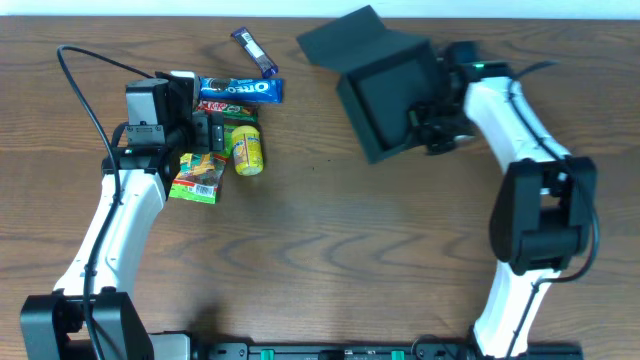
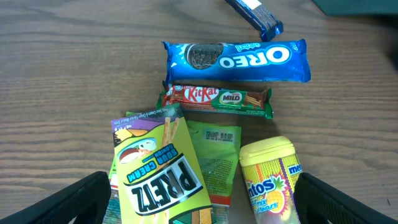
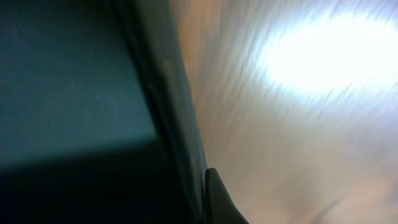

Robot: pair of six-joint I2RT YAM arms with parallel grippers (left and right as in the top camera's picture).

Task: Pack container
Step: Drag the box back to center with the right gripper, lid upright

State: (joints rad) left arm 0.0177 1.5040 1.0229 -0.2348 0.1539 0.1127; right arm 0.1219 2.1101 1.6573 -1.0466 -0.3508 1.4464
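Note:
The dark teal container (image 1: 390, 90) sits at the back right with its flap lid (image 1: 345, 40) open to the far side. My right gripper (image 1: 425, 125) is shut on its near wall; in the right wrist view one finger (image 3: 214, 196) presses the outside of the wall (image 3: 168, 106), and the other is hidden. My left gripper (image 1: 215, 135) is open just above the snack pile, its fingers (image 2: 202, 199) either side of a Pretz packet (image 2: 158, 174) and a yellow Mentos tub (image 2: 270, 180).
A blue Oreo pack (image 2: 236, 59) and a KitKat bar (image 2: 217, 99) lie beyond the left gripper. A green packet (image 2: 214, 155) lies under the Pretz. A small dark blue bar (image 1: 255, 50) lies farther back.

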